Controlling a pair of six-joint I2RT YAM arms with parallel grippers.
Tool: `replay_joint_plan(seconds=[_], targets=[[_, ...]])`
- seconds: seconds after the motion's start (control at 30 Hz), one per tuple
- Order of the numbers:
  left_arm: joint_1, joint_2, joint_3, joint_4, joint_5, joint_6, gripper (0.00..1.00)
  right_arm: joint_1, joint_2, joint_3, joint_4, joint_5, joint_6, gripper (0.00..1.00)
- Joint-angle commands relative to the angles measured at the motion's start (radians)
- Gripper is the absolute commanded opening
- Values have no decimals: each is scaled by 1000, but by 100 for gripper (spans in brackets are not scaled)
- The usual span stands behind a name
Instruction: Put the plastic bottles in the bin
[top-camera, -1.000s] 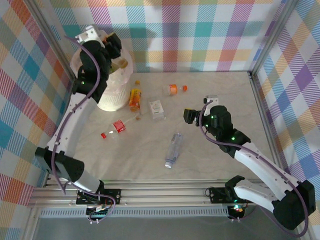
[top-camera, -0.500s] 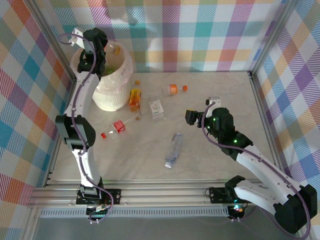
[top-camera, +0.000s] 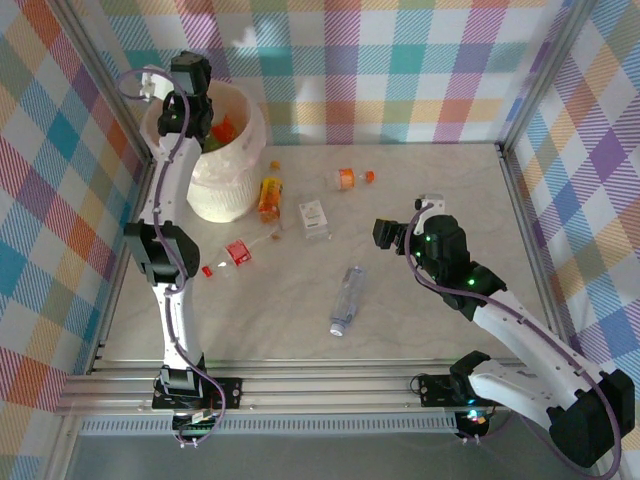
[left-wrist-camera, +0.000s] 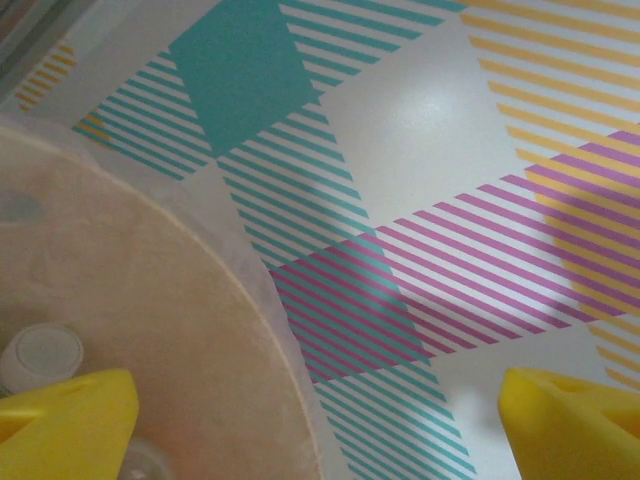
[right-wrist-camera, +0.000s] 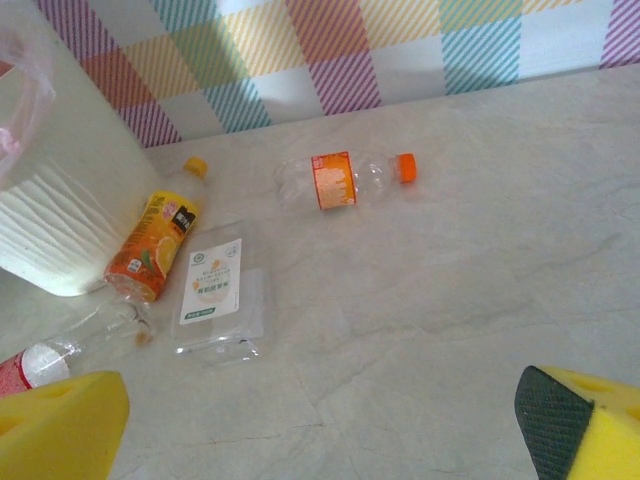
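Observation:
The cream-white bin (top-camera: 222, 178) stands at the far left with several bottles (top-camera: 222, 128) inside. My left gripper (top-camera: 190, 74) hovers over its back rim, open and empty; in the left wrist view its fingertips (left-wrist-camera: 62, 420) spread wide above the bin's rim (left-wrist-camera: 262, 300) and a white cap (left-wrist-camera: 40, 355). On the table lie an orange juice bottle (top-camera: 270, 197), an orange-labelled clear bottle (top-camera: 353, 178), a red-labelled bottle (top-camera: 230, 255) and a clear bottle (top-camera: 347, 298). My right gripper (top-camera: 388, 232) is open and empty, right of them, above bare table (right-wrist-camera: 320, 430).
A flat clear box with a white label (top-camera: 314, 218) lies between the juice bottle (right-wrist-camera: 155, 245) and the right gripper. Plaid walls close the table at the back and both sides. Bare marble surface stretches at the right and near side.
The left gripper swung to the back of the bin and its jaws opened; what it held is gone from them. The right arm barely shifted.

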Motion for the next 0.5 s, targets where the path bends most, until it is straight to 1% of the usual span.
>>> replay_joint_plan(seconds=[0.0,0.07,0.2,0.23,0.27,0.3,0.37,0.47], targets=[[8,-97,-74,0,-14,36,96,-4,-6,20,-22,31,53,100],[8,-142,-145,50,-6,55,99,-4,2,27,-38,32,67,100],[0,-237,-278,131,39,111,100,-7,15,30,-52,24,73,100],[-9,-269,-332,177,43,129,100,-8,18,31,-52,21,75,100],[-22,-317,-417,268,53,170,100,-7,21,30,-52,16,78,100],[-34,-365,-508,367,75,213,100,-9,22,29,-51,13,82,100],[-56,-450,-643,484,143,287,100,-9,24,27,-45,8,91,100],[-95,-581,-819,522,198,378,100,-10,15,16,-42,1,104,100]])
